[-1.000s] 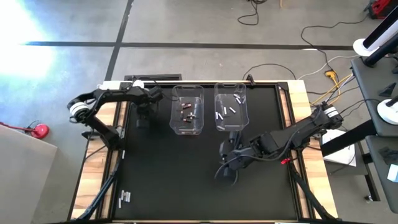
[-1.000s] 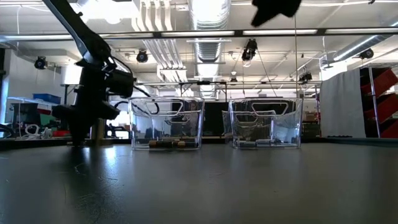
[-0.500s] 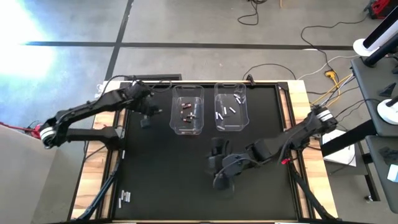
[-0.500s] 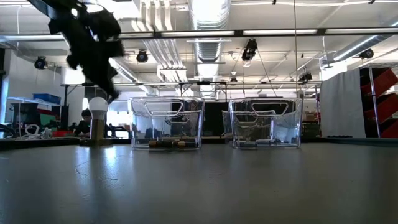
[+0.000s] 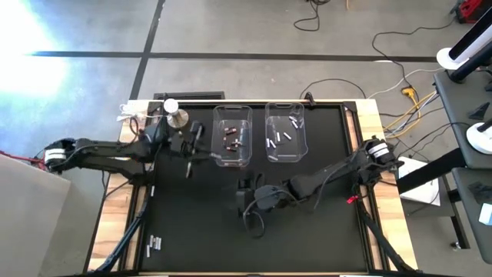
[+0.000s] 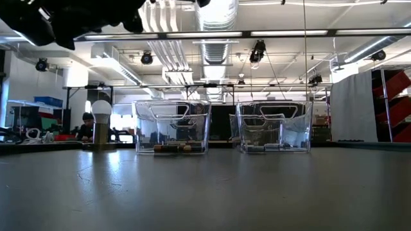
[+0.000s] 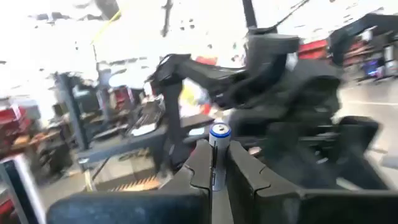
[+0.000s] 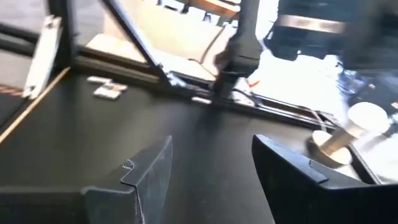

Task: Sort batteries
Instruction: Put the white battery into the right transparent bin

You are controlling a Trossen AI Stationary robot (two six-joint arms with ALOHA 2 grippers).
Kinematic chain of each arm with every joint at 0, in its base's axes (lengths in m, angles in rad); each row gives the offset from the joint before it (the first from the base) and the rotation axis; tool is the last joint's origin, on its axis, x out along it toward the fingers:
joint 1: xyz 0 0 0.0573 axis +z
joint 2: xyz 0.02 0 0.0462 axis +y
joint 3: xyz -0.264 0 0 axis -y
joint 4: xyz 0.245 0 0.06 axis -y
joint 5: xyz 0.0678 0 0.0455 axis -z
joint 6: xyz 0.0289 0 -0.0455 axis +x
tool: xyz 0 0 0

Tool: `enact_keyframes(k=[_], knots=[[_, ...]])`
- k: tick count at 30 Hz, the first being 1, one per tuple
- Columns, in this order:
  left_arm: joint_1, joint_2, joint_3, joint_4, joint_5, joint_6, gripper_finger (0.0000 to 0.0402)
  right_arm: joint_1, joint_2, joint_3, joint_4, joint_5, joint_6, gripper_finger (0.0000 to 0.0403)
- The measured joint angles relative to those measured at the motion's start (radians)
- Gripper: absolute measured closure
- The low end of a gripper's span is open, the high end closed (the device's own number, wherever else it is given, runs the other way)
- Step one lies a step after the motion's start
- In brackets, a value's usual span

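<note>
My left gripper [image 5: 197, 137] hangs above the table just left of the left clear bin [image 5: 232, 154], pointing about level, shut on a silver battery with a blue end [image 7: 219, 132]. My right gripper [image 5: 244, 201] stands open over the table's middle, nearer than the bins, with nothing between its fingers [image 8: 211, 171]. Dark batteries [image 5: 231, 138] lie in the left bin, white ones [image 5: 281, 138] in the right bin [image 5: 285, 154]. A few loose batteries [image 5: 154, 245] lie on the table near the front left corner; the right wrist view shows them as loose batteries [image 8: 106, 88] too. My left gripper pinches the battery's body [image 7: 216, 169] between its two fingers. The battery stands upright across the fingers, and its blue-capped end [image 7: 219, 130] sticks out above them. The fingers point roughly level toward the table's right, and the battery is lifted clear of the table.
A round white light bulb on a metal base stands at the far left, close behind my left gripper; it also shows as the bulb [image 6: 101, 122] in the low view. The two bins [image 6: 171, 125] stand side by side at the far middle. Wooden rails edge the table.
My left gripper has risen from the table beside the bulb, tipped from pointing down to about level, and gone a little toward the near edge and the left bin, staying shut. My right gripper has moved toward the table's left, still open.
</note>
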Motion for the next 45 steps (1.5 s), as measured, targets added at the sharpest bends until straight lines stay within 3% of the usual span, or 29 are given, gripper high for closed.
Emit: enact_keyframes(k=[5, 8, 13, 15, 17, 23, 30, 40, 45], knots=[[-0.092, 0.063, -0.007, -0.019, -0.109, 0.057, 0.0397, -0.014, -0.046, 0.002, -0.015, 0.067, 0.053, 0.0188], [-0.108, 0.118, -0.006, -0.021, -0.114, 0.102, 0.0397, -0.018, -0.052, 0.003, -0.056, 0.128, 0.08, 0.0188], [-0.106, 0.153, 0.022, -0.012, -0.118, 0.049, 0.0397, -0.018, -0.055, 0.002, -0.199, 0.466, 0.077, 0.0188], [-0.108, 0.159, 0.024, -0.005, -0.117, 0.042, 0.0396, -0.021, -0.058, 0.002, -0.235, 0.555, 0.066, 0.0188], [-0.108, 0.164, 0.028, 0.001, -0.117, 0.042, 0.0395, -0.023, -0.059, 0.002, -0.237, 0.544, 0.062, 0.0188], [-0.118, 0.187, 0.041, 0.036, -0.117, 0.03, 0.0394, -0.032, -0.06, 0.002, -0.169, 0.287, 0.069, 0.0188], [-0.134, 0.234, 0.041, 0.114, -0.119, 0.03, 0.0394, -0.056, -0.061, 0.001, -0.123, 0.279, 0.072, 0.0196], [-0.134, 0.235, 0.04, 0.118, -0.124, 0.02, 0.0394, -0.078, -0.069, 0.0, -0.119, 0.278, 0.119, 0.029], [-0.134, 0.235, 0.04, 0.111, -0.114, 0.014, 0.0393, -0.078, -0.085, 0.0, -0.144, 0.287, 0.124, 0.0308]])
